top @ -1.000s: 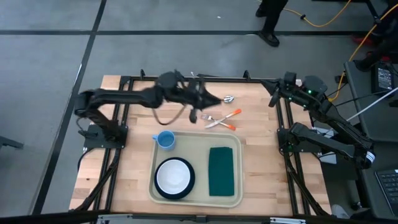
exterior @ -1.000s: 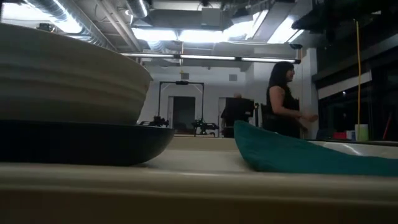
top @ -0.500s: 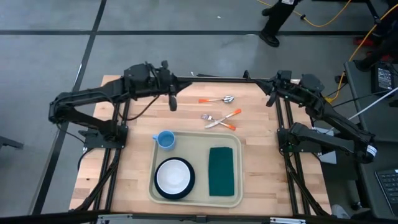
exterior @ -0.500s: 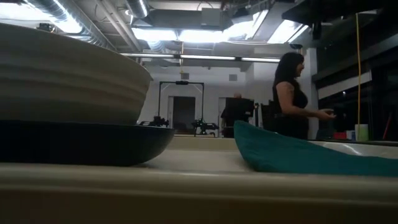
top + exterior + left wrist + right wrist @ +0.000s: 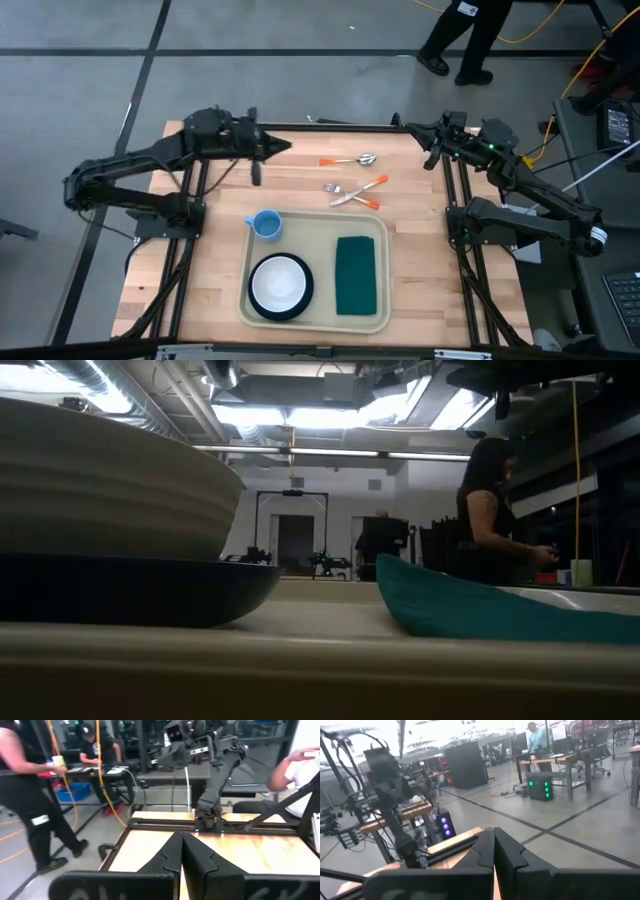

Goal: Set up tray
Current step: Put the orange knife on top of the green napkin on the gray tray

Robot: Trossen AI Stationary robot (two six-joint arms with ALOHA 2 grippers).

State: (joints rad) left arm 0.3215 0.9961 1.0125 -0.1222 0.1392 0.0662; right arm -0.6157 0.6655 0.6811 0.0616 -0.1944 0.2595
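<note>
The beige tray [image 5: 312, 222] lies at the table's near middle. On it sit a blue cup [image 5: 266, 224], a white bowl [image 5: 281, 285] on a dark plate, and a green napkin [image 5: 355, 274]. The low view shows the bowl [image 5: 100, 480], the napkin [image 5: 480, 610] and the tray's rim [image 5: 300, 660] close up. A spoon [image 5: 350, 160], a fork [image 5: 338, 187] and a knife [image 5: 362, 190] lie on the wood beyond the tray. My left gripper [image 5: 285, 147] [image 5: 181, 842] is shut and empty, held level above the table's far left. My right gripper [image 5: 405, 126] [image 5: 493, 837] is shut and empty above the far right edge.
A black frame [image 5: 330, 124] runs along the table's far edge and down both sides. A person [image 5: 465, 40] walks on the floor beyond the far edge and shows in the low view [image 5: 490, 520]. Bare wood [image 5: 215, 280] lies to the left of the tray.
My left gripper has drawn back from above the cutlery toward the table's far left and tipped up to level. The cutlery lies where it was. The person beyond the table has walked toward the right.
</note>
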